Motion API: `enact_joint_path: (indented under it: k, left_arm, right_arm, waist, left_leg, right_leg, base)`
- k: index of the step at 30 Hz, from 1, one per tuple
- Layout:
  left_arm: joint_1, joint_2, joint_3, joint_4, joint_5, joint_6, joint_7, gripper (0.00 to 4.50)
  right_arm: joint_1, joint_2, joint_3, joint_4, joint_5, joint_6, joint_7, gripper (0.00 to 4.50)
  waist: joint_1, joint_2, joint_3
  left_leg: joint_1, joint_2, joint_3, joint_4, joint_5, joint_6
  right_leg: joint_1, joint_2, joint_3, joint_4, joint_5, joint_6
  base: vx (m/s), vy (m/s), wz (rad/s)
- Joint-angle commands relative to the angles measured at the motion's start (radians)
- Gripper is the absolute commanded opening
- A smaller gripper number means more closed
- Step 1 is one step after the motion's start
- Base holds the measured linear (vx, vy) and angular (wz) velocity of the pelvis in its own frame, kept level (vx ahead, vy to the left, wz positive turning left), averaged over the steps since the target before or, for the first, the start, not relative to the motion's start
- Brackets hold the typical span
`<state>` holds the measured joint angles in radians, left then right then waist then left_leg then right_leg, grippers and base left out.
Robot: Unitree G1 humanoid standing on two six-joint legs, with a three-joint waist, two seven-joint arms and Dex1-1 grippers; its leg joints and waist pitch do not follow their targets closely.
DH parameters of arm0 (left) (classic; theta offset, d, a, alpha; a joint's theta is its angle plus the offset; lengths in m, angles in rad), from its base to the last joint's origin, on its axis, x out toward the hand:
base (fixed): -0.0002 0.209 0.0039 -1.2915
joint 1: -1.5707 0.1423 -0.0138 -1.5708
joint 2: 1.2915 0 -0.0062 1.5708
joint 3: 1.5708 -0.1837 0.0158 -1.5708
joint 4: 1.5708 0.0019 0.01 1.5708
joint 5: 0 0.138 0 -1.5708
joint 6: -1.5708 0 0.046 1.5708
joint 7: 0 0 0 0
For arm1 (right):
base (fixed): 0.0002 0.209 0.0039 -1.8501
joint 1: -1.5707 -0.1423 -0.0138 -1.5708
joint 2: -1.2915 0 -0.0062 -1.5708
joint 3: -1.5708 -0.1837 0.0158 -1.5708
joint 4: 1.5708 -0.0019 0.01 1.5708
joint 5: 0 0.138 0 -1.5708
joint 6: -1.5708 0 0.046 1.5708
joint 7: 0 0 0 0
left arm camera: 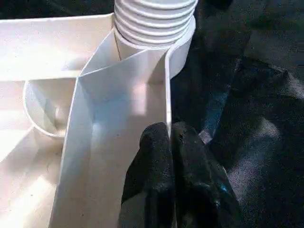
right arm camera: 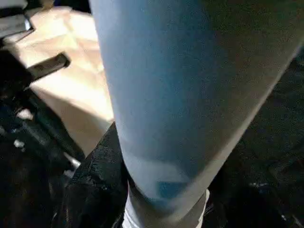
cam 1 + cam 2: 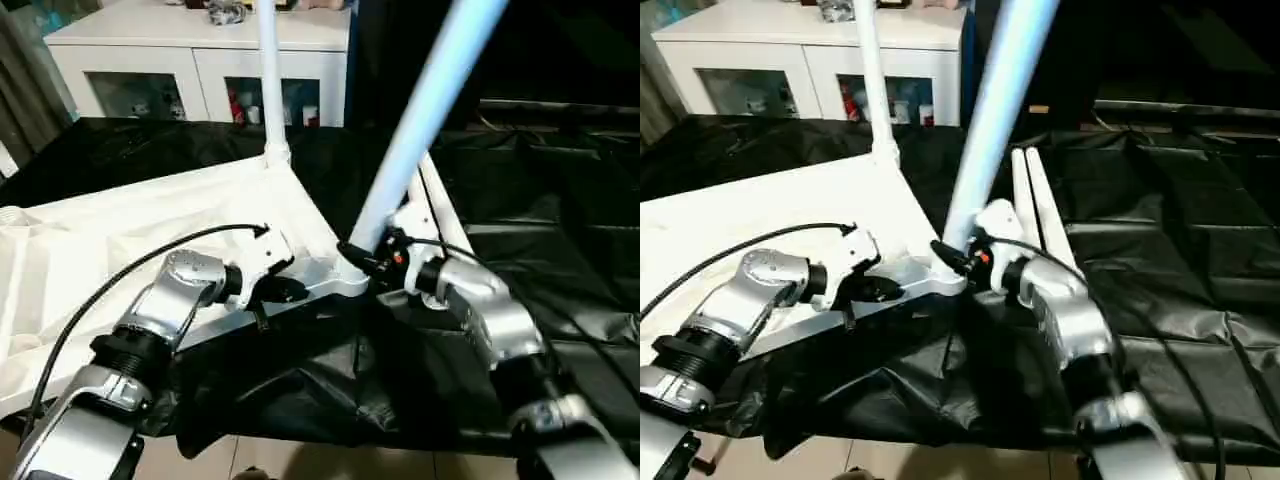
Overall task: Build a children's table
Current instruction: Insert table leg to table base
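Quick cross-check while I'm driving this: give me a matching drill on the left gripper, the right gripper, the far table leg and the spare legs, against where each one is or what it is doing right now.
Things:
1. left gripper
2. right gripper
3. far leg
4. spare legs

States:
A. lying loose on the black sheet
B. pinched shut on the tabletop rim
C. standing upright in its corner socket
D. clamped round the base of the near leg, which leans at the near corner

Pairs: 1-B, 2-D, 3-C, 4-A
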<state>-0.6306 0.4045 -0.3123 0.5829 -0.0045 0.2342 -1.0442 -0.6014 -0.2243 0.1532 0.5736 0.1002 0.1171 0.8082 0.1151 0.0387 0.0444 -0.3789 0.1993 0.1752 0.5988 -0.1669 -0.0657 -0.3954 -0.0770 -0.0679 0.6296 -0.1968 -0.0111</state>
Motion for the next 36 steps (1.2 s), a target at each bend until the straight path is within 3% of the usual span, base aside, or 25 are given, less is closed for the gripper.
enact_joint_path:
  k: [1, 5, 8, 9, 10, 11, 13, 14, 20, 25, 29, 33, 36]
  left_arm:
    - [-0.002, 0.013, -0.011, -0.025, 0.015, -0.003, -0.01, 0.0]
    - [0.01, 0.021, -0.013, -0.04, 0.018, -0.007, -0.02, 0.0]
    - [0.016, 0.027, -0.014, -0.052, 0.025, -0.016, -0.017, 0.0]
    - [0.016, 0.027, -0.014, -0.052, 0.025, -0.016, -0.017, 0.0]
    - [0.018, 0.034, -0.019, -0.06, 0.027, -0.015, -0.026, 0.0]
    - [0.018, 0.034, -0.019, -0.06, 0.027, -0.015, -0.026, 0.0]
    - [0.025, 0.046, -0.025, -0.081, 0.024, -0.002, -0.049, 0.0]
    - [0.026, 0.047, -0.025, -0.083, 0.024, 0.0, -0.051, 0.28]
    - [0.012, 0.024, 0.003, -0.032, 0.032, -0.065, 0.018, 0.62]
    - [0.005, 0.014, 0.02, -0.001, 0.013, -0.079, 0.019, 0.62]
    - [0.012, 0.031, 0.01, 0.004, 0.023, -0.085, -0.005, 0.62]
    - [0.012, 0.041, 0.005, 0.02, 0.037, -0.095, -0.012, 0.27]
    - [0.004, 0.054, -0.013, 0.037, 0.057, -0.101, -0.026, 0.03]
  right_arm:
    - [0.031, -0.008, 0.062, 0.101, -0.051, 0.064, 0.058, 1.88]
    - [-0.01, -0.003, 0.063, 0.162, -0.049, 0.053, 0.098, 1.88]
    - [-0.035, -0.002, 0.065, 0.201, -0.046, 0.051, 0.127, 1.88]
    - [-0.035, -0.002, 0.065, 0.201, -0.046, 0.051, 0.127, 1.88]
    - [-0.045, -0.004, 0.069, 0.221, -0.049, 0.047, 0.136, 1.88]
    - [-0.045, -0.004, 0.069, 0.221, -0.049, 0.047, 0.136, 1.88]
    - [-0.063, -0.007, 0.073, 0.257, -0.054, 0.035, 0.157, 1.88]
    - [-0.065, -0.007, 0.073, 0.26, -0.054, 0.034, 0.159, 1.88]
    - [-0.08, -0.003, 0.065, 0.277, -0.055, 0.021, 0.183, 1.88]
    - [-0.085, 0.0, 0.061, 0.283, -0.051, 0.014, 0.189, 1.88]
    - [-0.092, 0.001, 0.057, 0.297, -0.055, 0.002, 0.195, 1.88]
    - [-0.101, 0.001, 0.056, 0.306, -0.057, -0.004, 0.197, 1.88]
    - [-0.106, 0.001, 0.058, 0.312, -0.059, -0.009, 0.202, 1.88]
  waist:
    - [-0.005, -0.003, -0.054]
    - [-0.007, -0.008, -0.058]
    - [-0.01, -0.017, -0.056]
    - [-0.008, -0.014, -0.056]
    - [-0.009, -0.024, -0.055]
    - [-0.008, -0.02, -0.056]
    - [-0.009, -0.024, -0.055]
    - [-0.009, -0.022, -0.055]
    - [-0.01, -0.024, -0.059]
    - [-0.009, -0.024, -0.055]
    - [-0.01, -0.024, -0.056]
    - [-0.012, -0.024, -0.056]
    - [-0.014, -0.024, -0.053]
  left_leg:
    - [0.019, 0.032, -0.015, -0.086, -0.336, -0.017]
    - [0.017, 0.033, -0.016, -0.086, -0.314, -0.015]
    - [0.019, 0.033, -0.014, -0.088, -0.331, -0.014]
    - [0.021, 0.033, -0.014, -0.088, -0.337, -0.016]
    - [0.02, 0.034, -0.013, -0.089, -0.335, -0.015]
    - [0.021, 0.034, -0.015, -0.09, -0.338, -0.016]
    - [0.021, 0.036, -0.015, -0.091, -0.346, -0.019]
    - [0.02, 0.036, -0.015, -0.092, -0.344, -0.02]
    - [0.019, 0.034, -0.011, -0.091, -0.307, -0.012]
    - [0.023, 0.035, -0.012, -0.093, -0.349, -0.021]
    - [0.024, 0.036, -0.012, -0.094, -0.343, -0.019]
    - [0.021, 0.035, -0.01, -0.095, -0.326, -0.014]
    - [0.023, 0.035, -0.011, -0.096, -0.346, -0.015]
  right_leg:
    - [0.03, -0.071, 0.049, -0.098, -0.337, -0.166]
    - [0.034, -0.071, 0.048, -0.088, -0.268, -0.187]
    - [0.033, -0.07, 0.047, -0.092, -0.291, -0.185]
    - [0.031, -0.072, 0.048, -0.094, -0.306, -0.181]
    - [0.031, -0.071, 0.048, -0.095, -0.311, -0.178]
    - [0.031, -0.073, 0.048, -0.094, -0.324, -0.176]
    - [0.03, -0.074, 0.049, -0.096, -0.337, -0.174]
    - [0.03, -0.074, 0.049, -0.095, -0.332, -0.173]
    - [0.034, -0.07, 0.049, -0.09, -0.247, -0.188]
    - [0.031, -0.072, 0.049, -0.097, -0.323, -0.176]
    - [0.029, -0.072, 0.05, -0.097, -0.318, -0.175]
    - [0.032, -0.07, 0.05, -0.095, -0.291, -0.182]
    - [0.03, -0.072, 0.05, -0.099, -0.329, -0.177]
  base:
    - [0.0, 0.0, 0.0]
    - [0.0, 0.0, 0.0]
    - [0.0, 0.0, 0.0]
    - [0.0, 0.0, 0.0]
    - [0.0, 0.0, 0.0]
    - [0.0, 0.0, 0.0]
    - [0.0, 0.0, 0.0]
    - [0.0, 0.0, 0.0]
    - [0.0, 0.0, 0.0]
    - [0.0, 0.0, 0.0]
    - [0.0, 0.0, 0.0]
    - [0.0, 0.0, 0.0]
    - [0.0, 0.0, 0.0]
